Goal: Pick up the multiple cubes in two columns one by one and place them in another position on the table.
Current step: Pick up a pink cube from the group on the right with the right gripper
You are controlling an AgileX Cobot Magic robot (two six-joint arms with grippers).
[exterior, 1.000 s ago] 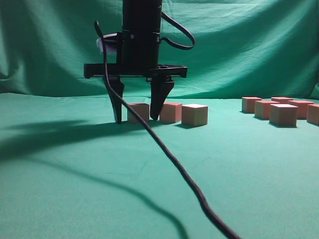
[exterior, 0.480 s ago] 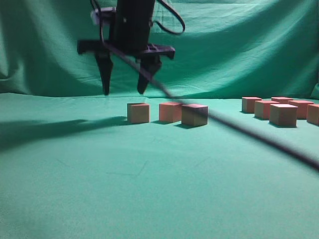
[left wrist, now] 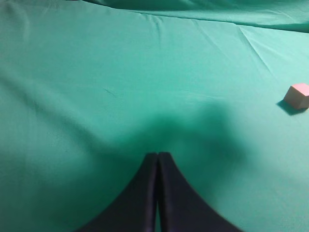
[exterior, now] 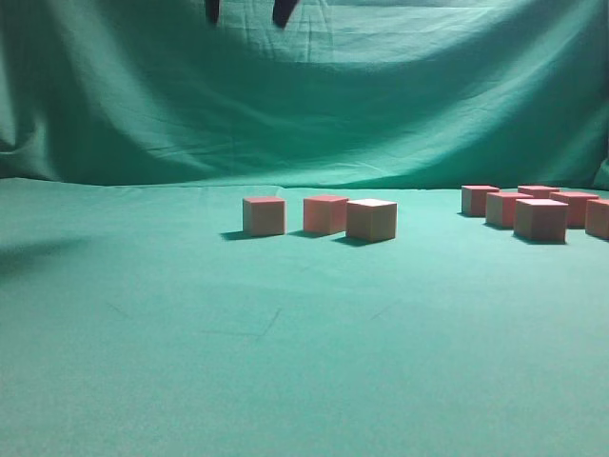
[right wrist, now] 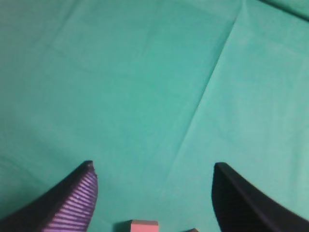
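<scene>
Three pinkish-red-topped cubes stand in a row mid-table: the left cube (exterior: 264, 216), the middle one (exterior: 325, 214) and the right one (exterior: 371, 220). My right gripper (exterior: 247, 11) hangs high above the left cube; only its two dark fingertips show at the top edge. In the right wrist view this gripper (right wrist: 153, 166) is open and empty, with a cube (right wrist: 143, 225) on the cloth below, at the frame's bottom edge. My left gripper (left wrist: 158, 154) is shut with nothing in it, over bare green table (left wrist: 96, 96). A single cube (left wrist: 298, 95) lies far to its right.
Several more cubes (exterior: 540, 220) sit clustered at the far right of the table (exterior: 285, 362). Green cloth rises as a backdrop (exterior: 428, 95) behind everything. A fold in the cloth (right wrist: 207, 92) runs under the right gripper.
The right gripper stood around the left cube, then rose straight up with open jaws, leaving the cube on the table. Its cable has left the view.
</scene>
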